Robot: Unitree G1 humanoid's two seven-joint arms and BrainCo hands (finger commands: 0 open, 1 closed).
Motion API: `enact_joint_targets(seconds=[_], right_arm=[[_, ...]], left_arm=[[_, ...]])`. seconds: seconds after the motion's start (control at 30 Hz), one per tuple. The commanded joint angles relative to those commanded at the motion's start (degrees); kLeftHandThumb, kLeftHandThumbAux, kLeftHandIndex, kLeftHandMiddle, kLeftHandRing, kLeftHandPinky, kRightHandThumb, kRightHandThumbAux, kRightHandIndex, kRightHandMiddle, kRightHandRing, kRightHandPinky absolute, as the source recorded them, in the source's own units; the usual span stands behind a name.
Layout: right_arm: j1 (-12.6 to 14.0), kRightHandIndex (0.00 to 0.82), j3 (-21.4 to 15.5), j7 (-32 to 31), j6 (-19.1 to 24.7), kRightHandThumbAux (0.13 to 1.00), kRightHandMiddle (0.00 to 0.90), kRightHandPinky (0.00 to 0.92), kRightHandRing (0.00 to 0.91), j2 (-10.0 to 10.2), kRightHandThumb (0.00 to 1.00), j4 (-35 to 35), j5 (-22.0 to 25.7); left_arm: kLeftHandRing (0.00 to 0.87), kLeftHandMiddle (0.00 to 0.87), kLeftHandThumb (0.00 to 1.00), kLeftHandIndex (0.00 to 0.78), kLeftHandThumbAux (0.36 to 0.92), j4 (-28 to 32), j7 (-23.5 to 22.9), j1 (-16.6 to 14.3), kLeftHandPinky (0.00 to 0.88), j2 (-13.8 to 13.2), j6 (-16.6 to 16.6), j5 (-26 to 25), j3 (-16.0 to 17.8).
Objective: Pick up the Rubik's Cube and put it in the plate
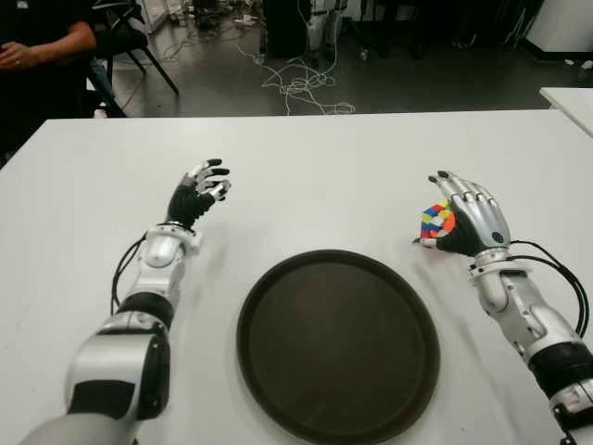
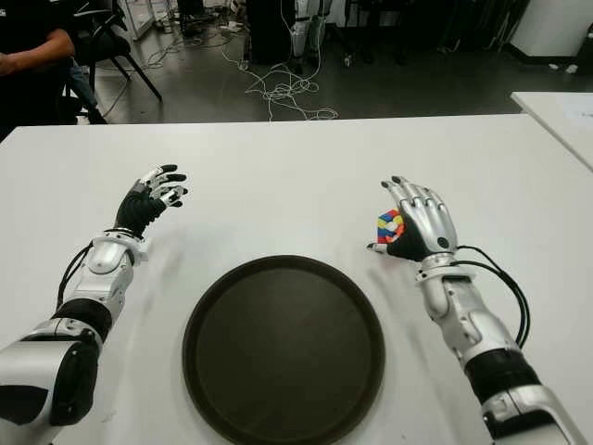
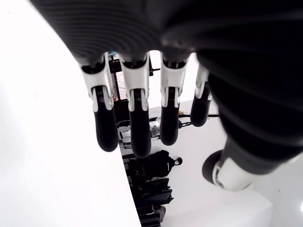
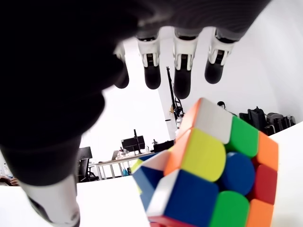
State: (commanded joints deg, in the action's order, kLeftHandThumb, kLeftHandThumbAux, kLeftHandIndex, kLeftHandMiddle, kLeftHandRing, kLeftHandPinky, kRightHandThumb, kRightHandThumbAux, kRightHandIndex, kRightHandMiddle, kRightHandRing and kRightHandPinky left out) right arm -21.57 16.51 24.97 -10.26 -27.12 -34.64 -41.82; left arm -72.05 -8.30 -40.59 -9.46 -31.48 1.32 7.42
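Multicoloured Rubik's Cube, dark brown plate, white table.

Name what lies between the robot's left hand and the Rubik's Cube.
Only bare white table; the eye views show nothing between the left hand and the Rubik's Cube. The plate sits nearer the robot, below that line.

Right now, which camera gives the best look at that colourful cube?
The right wrist view: the Rubik's Cube fills it, stickers clear, beside the right hand. Both eye views show it small, partly hidden by that hand. The left wrist view misses it.
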Motion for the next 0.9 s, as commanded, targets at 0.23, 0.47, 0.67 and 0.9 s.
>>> enact_joint_targets(seconds=[0.23, 0.47, 0.67, 0.9], right_arm=[[-2.0, 0.113, 0.3, 1.2, -2.2, 0.765, 0.128, 0.138, 0.145, 0.6, 0.0, -5.5, 1.0], [-3.1, 0.128, 0.5, 2.1, -3.4, 0.777, 0.14, 0.148, 0.157, 0.9, 0.0, -8.5, 1.1], [-3.6, 0.131, 0.6, 1.8, -3.4, 0.77, 0.144, 0.156, 0.162, 1.1, 0.0, -9.5, 1.4], [-5.4, 0.152, 1.4, 2.7, -6.1, 0.774, 0.161, 0.206, 0.196, 3.0, 0.0, -15.6, 2.2]], left_arm=[[0.293, 0.261, 0.223, 0.201, 0.668, 0.1, -0.1, 0.0, 0.352, -0.1, 0.0, 0.2, -0.2], [0.29, 0.257, 0.229, 0.196, 0.672, 0.3, 0.1, 0.1, 0.352, -0.1, -0.3, 0.3, -0.3], [0.29, 0.255, 0.205, 0.202, 0.662, 0.3, 0.2, 0.1, 0.349, -0.1, -0.1, 0.3, -0.3], [0.287, 0.253, 0.181, 0.203, 0.655, 0.3, 0.2, 0.2, 0.35, -0.1, -0.5, 0.5, -0.5]])
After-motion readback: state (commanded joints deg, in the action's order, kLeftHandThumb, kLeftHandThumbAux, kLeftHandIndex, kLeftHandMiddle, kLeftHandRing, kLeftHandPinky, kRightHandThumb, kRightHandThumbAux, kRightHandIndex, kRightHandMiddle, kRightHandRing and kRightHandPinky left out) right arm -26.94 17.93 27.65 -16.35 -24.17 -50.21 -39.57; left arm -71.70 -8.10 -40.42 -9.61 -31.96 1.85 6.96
